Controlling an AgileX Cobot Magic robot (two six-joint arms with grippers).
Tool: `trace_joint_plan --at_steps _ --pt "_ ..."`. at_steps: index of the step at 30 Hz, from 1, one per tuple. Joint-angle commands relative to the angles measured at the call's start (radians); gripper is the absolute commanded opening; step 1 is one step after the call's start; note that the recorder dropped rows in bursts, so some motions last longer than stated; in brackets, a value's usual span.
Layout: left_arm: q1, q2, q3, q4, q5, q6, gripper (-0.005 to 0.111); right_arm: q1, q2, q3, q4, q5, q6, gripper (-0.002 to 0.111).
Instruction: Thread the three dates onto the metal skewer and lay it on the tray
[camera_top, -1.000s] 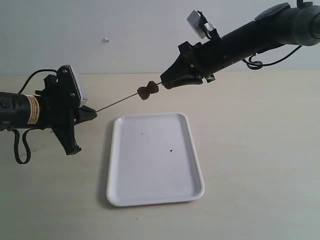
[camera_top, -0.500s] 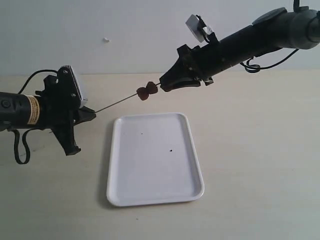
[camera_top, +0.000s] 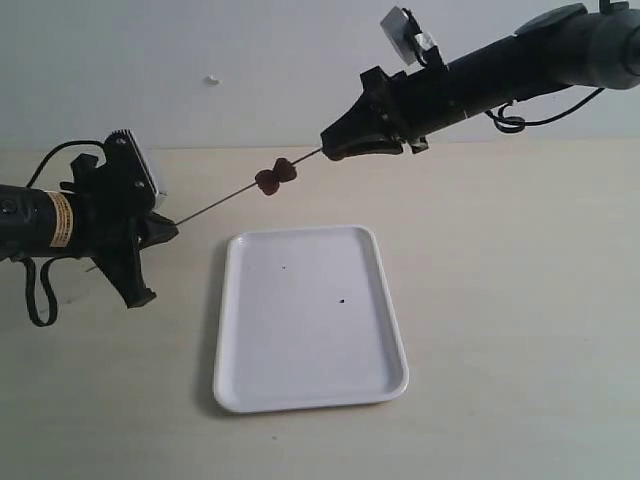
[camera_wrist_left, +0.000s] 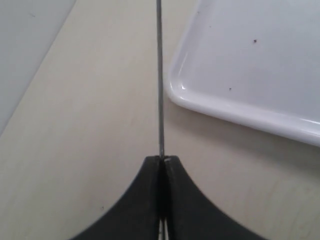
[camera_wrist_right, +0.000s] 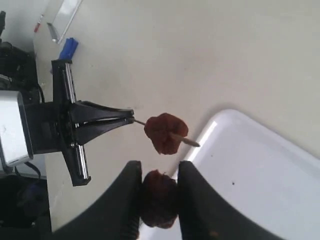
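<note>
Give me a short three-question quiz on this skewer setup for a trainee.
1. Multiple choice: how many dates are on the skewer? A one, B two, C three.
2. Fill in: the right gripper is shut on a ____.
3. True or false: the skewer lies on the tray.
Key: 1 B. 2 date. 3 false: the left gripper holds it in the air, off the tray.
</note>
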Motion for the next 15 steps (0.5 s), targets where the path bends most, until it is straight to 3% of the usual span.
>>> trace_joint_plan --at_steps 1,15 --pt "0.001 -0.008 -0.005 -0.018 -0.007 -0.041 0.000 -0.025 -0.015 -0.009 0.082 0.001 -0.077 0.024" --pt "-0.012 -0.008 -0.005 -0.009 -0.062 -0.350 0.000 -0.025 -0.015 -0.009 0.284 -0.239 -0.379 0.024"
